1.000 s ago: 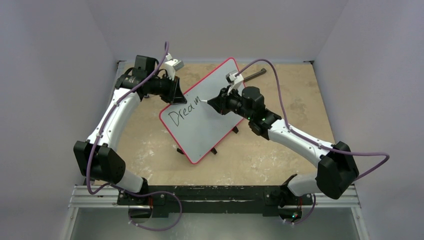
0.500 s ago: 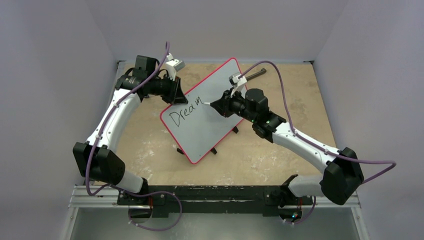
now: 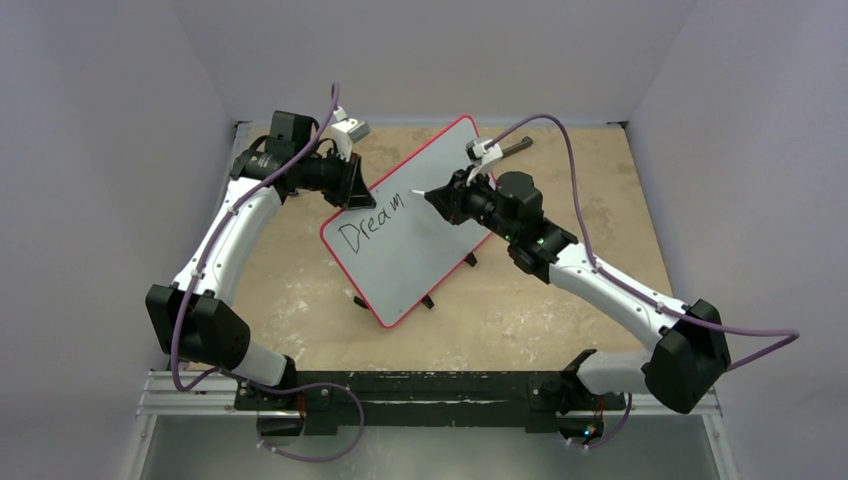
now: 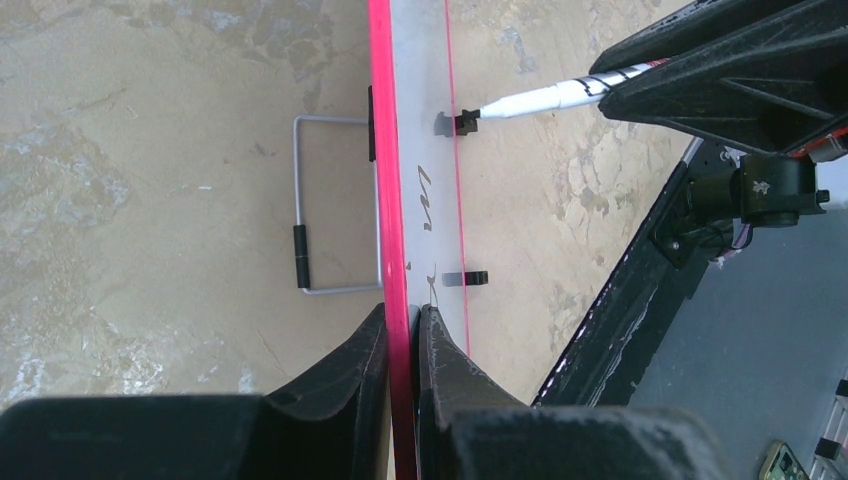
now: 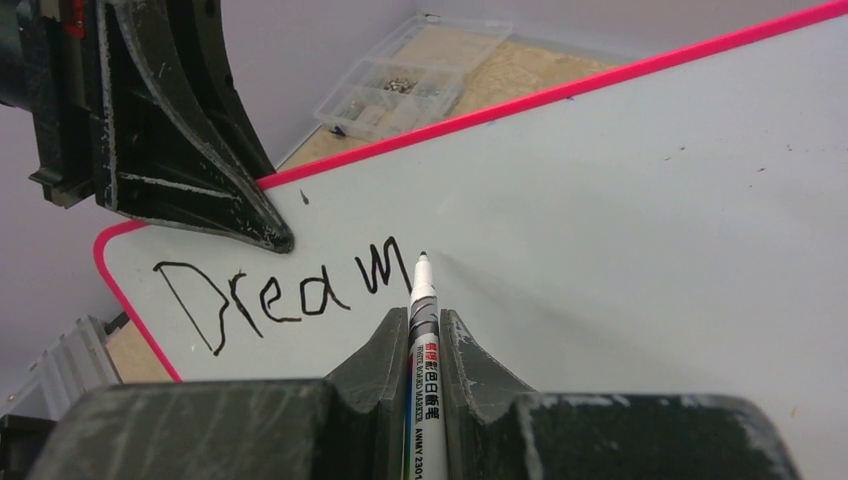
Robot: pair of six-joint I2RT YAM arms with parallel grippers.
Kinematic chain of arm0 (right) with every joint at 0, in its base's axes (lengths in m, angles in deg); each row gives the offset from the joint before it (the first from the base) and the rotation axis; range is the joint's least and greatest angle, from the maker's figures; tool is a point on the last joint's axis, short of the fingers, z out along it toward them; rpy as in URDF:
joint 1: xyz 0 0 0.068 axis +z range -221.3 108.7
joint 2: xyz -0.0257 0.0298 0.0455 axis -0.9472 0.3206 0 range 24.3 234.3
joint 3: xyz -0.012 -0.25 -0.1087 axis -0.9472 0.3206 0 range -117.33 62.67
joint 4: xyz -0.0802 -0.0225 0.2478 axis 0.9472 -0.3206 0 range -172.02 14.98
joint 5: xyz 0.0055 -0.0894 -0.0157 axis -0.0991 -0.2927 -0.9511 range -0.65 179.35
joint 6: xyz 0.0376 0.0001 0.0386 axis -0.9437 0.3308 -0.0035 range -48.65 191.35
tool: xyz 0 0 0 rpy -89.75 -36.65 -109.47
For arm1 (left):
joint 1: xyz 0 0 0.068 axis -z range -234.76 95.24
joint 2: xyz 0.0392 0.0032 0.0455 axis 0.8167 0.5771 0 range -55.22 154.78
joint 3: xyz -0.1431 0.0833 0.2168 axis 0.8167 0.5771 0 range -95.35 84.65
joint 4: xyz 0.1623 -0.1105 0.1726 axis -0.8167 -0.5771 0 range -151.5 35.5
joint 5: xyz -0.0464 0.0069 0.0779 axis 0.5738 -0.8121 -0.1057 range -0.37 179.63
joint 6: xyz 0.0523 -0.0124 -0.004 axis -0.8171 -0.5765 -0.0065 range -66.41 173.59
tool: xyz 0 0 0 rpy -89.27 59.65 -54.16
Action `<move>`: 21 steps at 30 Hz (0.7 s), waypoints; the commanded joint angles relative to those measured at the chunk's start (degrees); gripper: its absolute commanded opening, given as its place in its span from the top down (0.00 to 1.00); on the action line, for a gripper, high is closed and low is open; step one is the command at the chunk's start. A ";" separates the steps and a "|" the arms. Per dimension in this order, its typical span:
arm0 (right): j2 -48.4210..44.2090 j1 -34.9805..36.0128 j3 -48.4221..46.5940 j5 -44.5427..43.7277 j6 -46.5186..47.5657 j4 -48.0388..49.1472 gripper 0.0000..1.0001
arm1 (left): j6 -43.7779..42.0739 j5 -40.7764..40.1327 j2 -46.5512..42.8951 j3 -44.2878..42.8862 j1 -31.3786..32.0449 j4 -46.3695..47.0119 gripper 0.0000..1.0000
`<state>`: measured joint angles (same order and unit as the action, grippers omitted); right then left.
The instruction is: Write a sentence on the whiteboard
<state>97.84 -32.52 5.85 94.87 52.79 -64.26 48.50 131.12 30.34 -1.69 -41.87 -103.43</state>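
Whiteboard point(image 3: 420, 262) with thin red rim, 1 black slanted word point(image 5: 287, 292), "Dream"

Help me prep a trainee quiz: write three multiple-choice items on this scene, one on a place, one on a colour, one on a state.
1. Where do the left jaws grip the whiteboard?
A. mid-face
B. on a black clip
C. on its edge

2. What colour is the rim of the board?
A. red
B. blue
C. green

3. What state are the right jaws in?
A. wide open
B. shut on the marker
C. shut on a cloth

Answers:
1 C: the left wrist view shows the jaws pinching the board's edge.
2 A: the rim shows red in every view.
3 B: the right wrist view shows the marker clamped between them, its tip by the word Dream.
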 commanded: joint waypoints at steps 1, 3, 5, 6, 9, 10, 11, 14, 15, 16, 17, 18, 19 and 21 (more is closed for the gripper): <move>1.00 -0.80 -3.48 -1.04 0.55 1.92 1.00 | -2.74 0.25 -2.43 -0.89 0.30 3.40 1.00; 1.51 -1.05 -3.93 -0.96 0.55 1.89 1.00 | -2.80 0.25 -2.40 -0.93 0.30 3.40 1.00; 1.91 -1.45 -4.38 -0.82 0.60 1.96 1.00 | -2.80 0.29 -2.40 -0.92 0.31 3.42 1.00; 2.15 -1.70 -4.49 -0.71 0.59 1.98 1.00 | -2.79 0.33 -2.41 -0.93 0.37 3.40 1.00; 2.72 -2.13 -5.00 -0.16 0.48 2.28 1.00 | -2.82 0.19 -2.48 -0.92 0.39 3.40 1.00; 2.93 -2.19 -5.17 0.06 0.49 2.29 1.00 | -2.75 0.09 -2.52 -0.93 0.39 3.47 1.00; 3.19 -2.26 -5.34 0.21 0.44 2.33 1.00 | -2.74 0.08 -2.57 -0.85 0.39 3.48 1.00; 4.06 -2.33 -5.79 0.98 0.51 2.34 1.00 | -2.82 0.08 -2.58 -0.84 0.39 3.55 1.00; 4.38 -2.34 -5.98 1.32 0.54 2.38 1.00 | -2.79 0.09 -2.59 -0.82 0.34 3.56 1.00; 4.68 -2.32 -6.09 1.66 0.48 2.34 1.00 | -2.76 0.23 -2.54 -0.84 0.38 3.57 1.00; 4.95 -2.37 -6.11 1.99 0.42 2.38 1.00 | -2.81 0.20 -2.56 -0.84 0.39 3.59 1.00; 5.21 -2.39 -6.11 2.36 0.41 2.46 1.00 | -2.79 0.25 -2.59 -0.84 0.36 3.60 1.00; 5.36 -2.33 -6.11 2.79 0.37 2.54 1.00 | -2.75 0.33 -2.57 -0.83 0.38 3.58 1.00; 5.70 -2.36 -6.03 3.63 0.35 2.62 1.00 | -2.74 0.38 -2.52 -0.84 0.39 3.58 1.00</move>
<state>103.13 -34.64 2.20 96.29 52.79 -63.82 48.50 130.97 30.32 -1.69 -41.87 -103.43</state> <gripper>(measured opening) 0.096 0.108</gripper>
